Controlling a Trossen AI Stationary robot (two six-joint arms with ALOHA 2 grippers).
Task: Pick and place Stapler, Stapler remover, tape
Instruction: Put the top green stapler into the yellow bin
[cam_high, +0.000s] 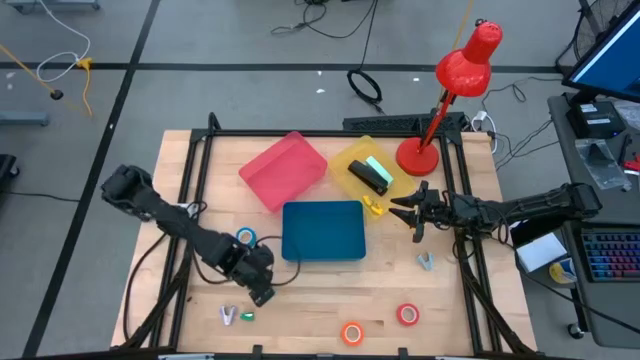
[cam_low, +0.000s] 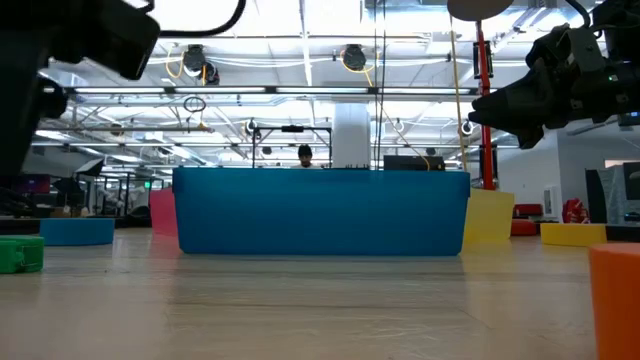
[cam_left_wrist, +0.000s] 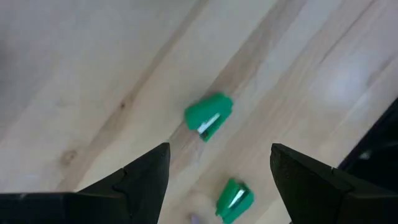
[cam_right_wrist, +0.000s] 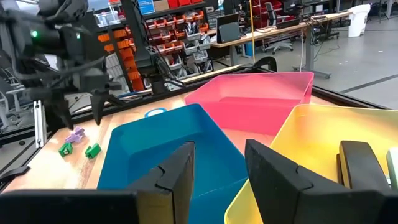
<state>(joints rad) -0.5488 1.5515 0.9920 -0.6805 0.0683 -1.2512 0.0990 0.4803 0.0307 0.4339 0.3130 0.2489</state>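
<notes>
The black stapler (cam_high: 370, 177) lies in the yellow tray (cam_high: 352, 152) and also shows in the right wrist view (cam_right_wrist: 364, 165). A pale blue stapler remover (cam_high: 427, 261) lies on the table on its right side, and a purple one (cam_high: 229, 316) lies near the front left. Blue tape (cam_high: 245, 237) lies flat left of the blue tray, orange tape (cam_high: 352, 333) and red tape (cam_high: 407, 315) near the front edge. My left gripper (cam_high: 262, 290) is open above two green bits (cam_left_wrist: 208, 115). My right gripper (cam_high: 412, 212) is open, right of the blue tray.
The blue tray (cam_high: 323, 252) sits mid-table, the pink tray (cam_high: 283, 170) behind it on the left. A red desk lamp (cam_high: 418, 155) stands at the far right corner. A small yellow item (cam_high: 375, 207) lies in the yellow tray, at its front. Bare wood lies along the front.
</notes>
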